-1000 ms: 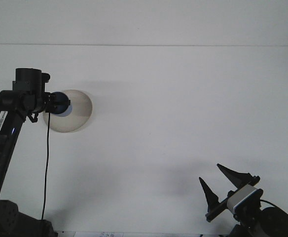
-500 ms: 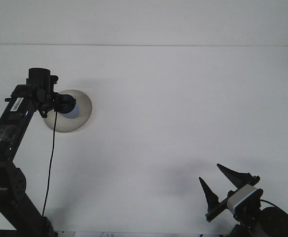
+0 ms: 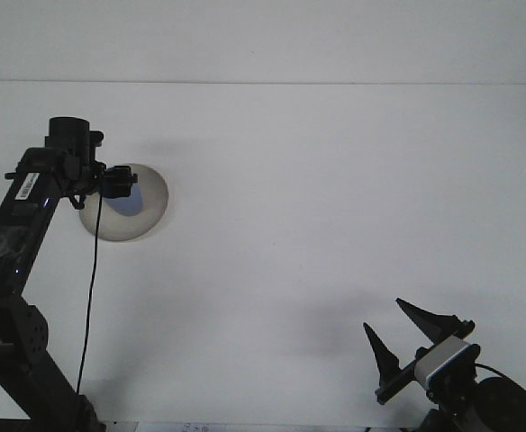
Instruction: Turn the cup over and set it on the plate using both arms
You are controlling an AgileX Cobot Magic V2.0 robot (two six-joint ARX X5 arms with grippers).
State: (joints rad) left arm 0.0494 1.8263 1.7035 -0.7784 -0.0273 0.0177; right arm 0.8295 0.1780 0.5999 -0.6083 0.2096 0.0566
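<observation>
Cup seemingly on plate now; left hand has lifted slightly.

We see a plain white tabletop filling nearly the whole view, smooth and unmarked. Beyond its far edge rises a pale wall, meeting it in one straight horizontal line across the top.

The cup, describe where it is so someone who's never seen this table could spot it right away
Look at the far left of the white table, where the left gripper reaches over a round plate. The cup is the small blue object on that plate at the gripper's tip, the only coloured thing here.
</observation>
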